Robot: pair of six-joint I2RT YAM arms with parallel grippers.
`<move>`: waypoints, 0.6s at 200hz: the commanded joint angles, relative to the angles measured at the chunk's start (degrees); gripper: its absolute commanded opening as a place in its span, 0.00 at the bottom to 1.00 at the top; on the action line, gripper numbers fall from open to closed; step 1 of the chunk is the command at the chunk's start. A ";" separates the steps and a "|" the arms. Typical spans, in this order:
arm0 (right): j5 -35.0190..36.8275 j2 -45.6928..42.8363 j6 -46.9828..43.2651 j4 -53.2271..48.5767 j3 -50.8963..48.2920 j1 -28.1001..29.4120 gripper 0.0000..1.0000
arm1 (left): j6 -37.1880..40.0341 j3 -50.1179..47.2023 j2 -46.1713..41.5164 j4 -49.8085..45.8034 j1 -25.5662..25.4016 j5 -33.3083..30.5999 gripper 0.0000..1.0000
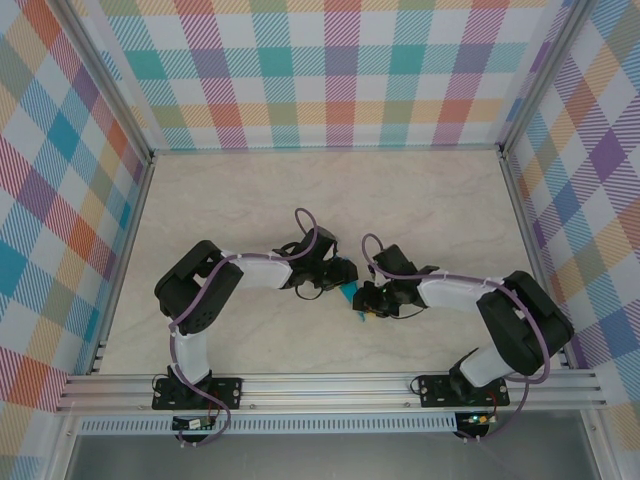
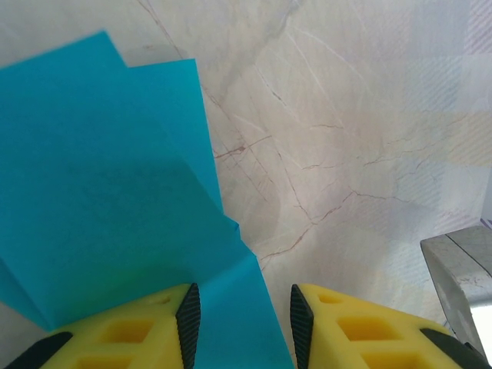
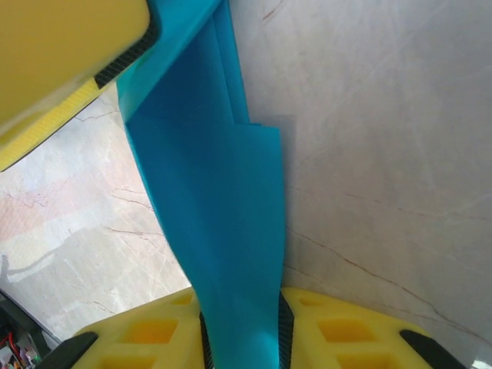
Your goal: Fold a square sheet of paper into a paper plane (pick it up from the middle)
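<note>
Two grippers tip to tip above the table (image 1: 420, 200), with one teal paper (image 1: 349, 293) between them. From overhead, little of it to see: a sliver, the rest hidden under the black wrists.

Left gripper (image 2: 242, 300): jaws apart, paper lying in the gap. Hard against one pad (image 2: 189, 323); at the other pad (image 2: 300, 327), either just touching or just short of it, cannot tell which. Cannot tell, either, whether gripped or merely straddled. Ahead of the jaws and out past the first pad, a broad sheet in overlapping layers with a crease across it, cut off by the frame edge. Near end hidden behind the yellow fingers. Beyond the far finger, a grey metal piece (image 2: 453, 277), cropped and impossible to identify.

Right gripper (image 3: 242, 307): jaws part open around the paper, a narrow folded strip filling the whole gap, both pads against it. Ahead of the jaws, widening into two stepped layers, then slipping under a yellow finger (image 3: 61, 46) of the left gripper. Far end cropped at the top of the frame. Seemingly lifted off the table there, with a soft shadow beside it. Overall outline hard to judge.
</note>
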 commanded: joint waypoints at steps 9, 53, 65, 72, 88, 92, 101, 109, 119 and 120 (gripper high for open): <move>-0.03 -0.13 -0.52 -1.00 -1.90 1.00 0.34 | 1.24 1.24 1.14 -2.80 -0.68 0.54 0.38; 1.63 -12.15 -0.38 -5.31 -1.60 -0.70 0.45 | 1.25 1.41 1.49 -3.01 -0.68 0.70 0.38; 0.31 -13.24 -0.03 -3.36 -1.83 -0.93 0.41 | 1.21 1.42 1.40 -2.96 -0.70 0.63 0.38; -1.46 -12.74 0.12 -1.70 -1.71 -0.89 0.38 | 1.15 1.47 1.44 -3.02 -0.69 0.63 0.38; -4.71 -10.52 1.07 1.26 -0.84 -0.92 0.27 | 1.15 1.72 1.59 -3.06 -0.69 0.77 0.38; -5.63 -9.83 1.21 2.40 -0.66 -0.91 0.25 | 1.17 1.70 1.56 -3.09 -0.70 0.80 0.38; -7.02 -8.07 2.01 4.54 -0.28 -0.87 0.22 | 1.15 1.70 1.65 -3.07 -0.70 0.87 0.38; -7.70 -5.98 2.60 5.78 0.14 -0.89 0.21 | 1.16 1.68 1.59 -3.11 -0.75 0.89 0.38; -7.72 -3.82 2.54 5.98 1.25 -0.89 0.18 | 1.15 1.63 1.49 -3.11 -0.64 0.80 0.38; -7.62 -3.61 2.54 5.96 1.33 -0.89 0.18 | 1.15 1.61 1.44 -3.07 -0.67 0.76 0.38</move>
